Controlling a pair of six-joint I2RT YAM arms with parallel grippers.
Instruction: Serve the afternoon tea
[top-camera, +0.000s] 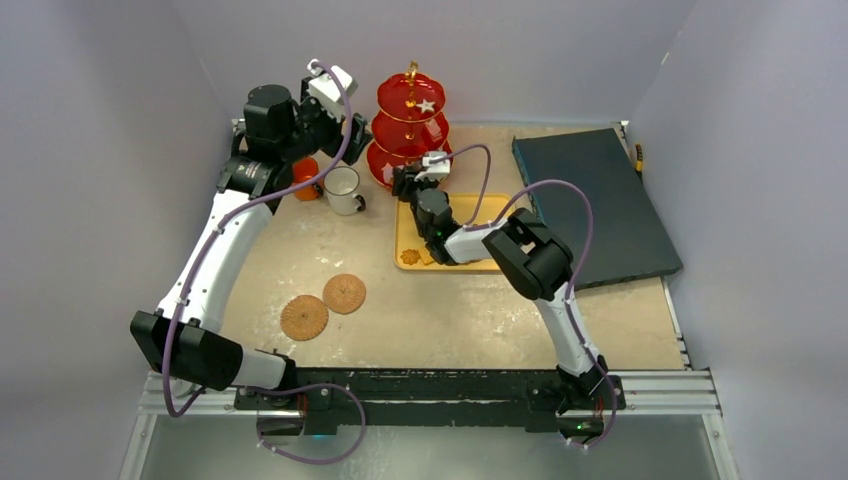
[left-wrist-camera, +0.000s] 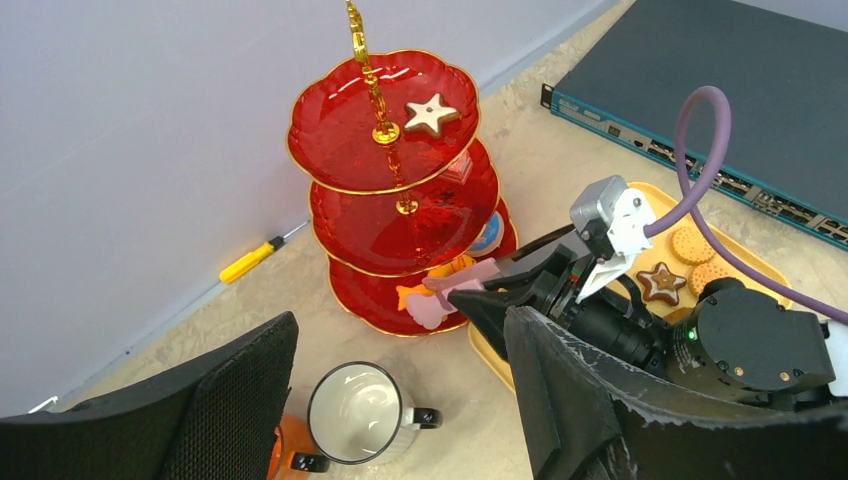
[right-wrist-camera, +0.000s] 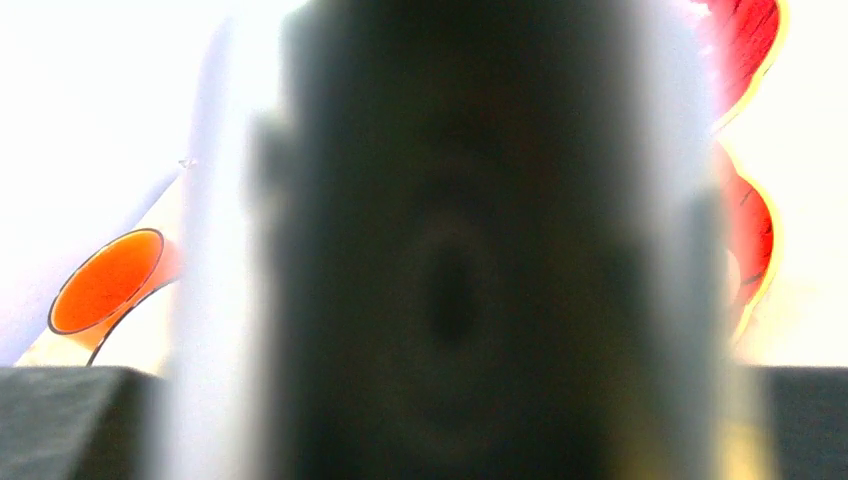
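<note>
While the left gripper (left-wrist-camera: 398, 335) hangs at ten o'clock, fingers spread wide and empty, the orange mug (top-camera: 305, 176) and white mug (top-camera: 342, 188) sit below it, the white one's handle toward four o'clock. At twelve o'clock the red stand (left-wrist-camera: 330, 150) is upright, its gold handle vertical. The right gripper (left-wrist-camera: 468, 298) reaches its bottom tier; whether it grips anything, I cannot tell. Beige tabletop (top-camera: 450, 310), pale lilac walls (top-camera: 120, 150).

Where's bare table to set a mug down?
Bare: the middle, bordered by white mug, yellow tray and two round coasters; also the near strip right of the coasters, in front of the tray. Crowded: far side, where orange mug, white mug, red stand and tray bunch.
</note>
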